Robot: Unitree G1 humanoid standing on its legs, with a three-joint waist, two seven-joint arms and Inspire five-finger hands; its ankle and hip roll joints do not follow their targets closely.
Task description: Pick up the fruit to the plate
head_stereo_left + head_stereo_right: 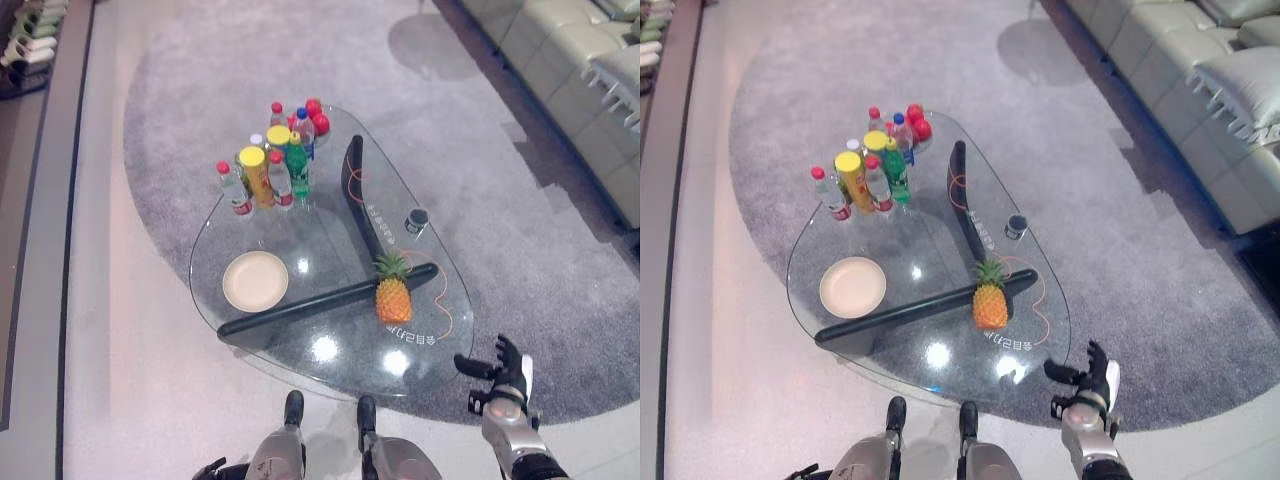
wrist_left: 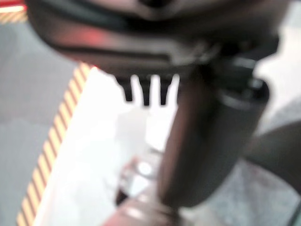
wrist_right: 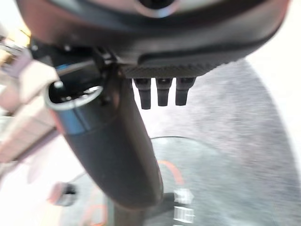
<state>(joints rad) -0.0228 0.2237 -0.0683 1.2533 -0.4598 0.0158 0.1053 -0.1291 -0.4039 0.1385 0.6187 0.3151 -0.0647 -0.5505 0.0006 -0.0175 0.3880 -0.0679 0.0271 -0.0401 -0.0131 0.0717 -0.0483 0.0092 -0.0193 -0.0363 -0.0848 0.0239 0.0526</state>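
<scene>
So the pineapple [image 1: 392, 296] is lying on its side on the glass surface [image 1: 300, 250], toward the 4 o'clock side of it, with its leafy top pointing away from the robot. It's sitting right over the near end of the dark bar of the frame [image 1: 330, 300] under the glass. The plate [image 1: 255, 281] is lying over at about 8 o'clock on the same surface, cream coloured, nothing on it, well apart from the pineapple with that dark bar running between them.

The right hand [image 1: 502, 375] is hanging off the edge of the surface at roughly 5 o'clock, over the grey rug [image 1: 520, 230], near the pineapple but not touching it or anything else. Its fingers [image 3: 162, 92] are sticking out straight and spread, thumb standing out to the side, holding nothing. In the right wrist view the glass surface and an orange cord are showing past them.

The left hand [image 2: 207, 141] is showing in its own wrist view, with straight fingers [image 2: 146, 92] poking out in a row over pale floor, gripping nothing. Pretty blurry there, but they're looking relaxed, not curled.

Back at about 11 to 12 o'clock a cluster of bottles [image 1: 272, 165] is standing upright, with red, blue and yellow caps, a green one in the middle. A small dark round thing [image 1: 417, 220] is sitting near the 3 o'clock edge, and a thin orange cord [image 1: 440, 300] is looping across the glass beside the pineapple. A pale sofa [image 1: 1200, 100] is sitting off at 2 o'clock.
</scene>
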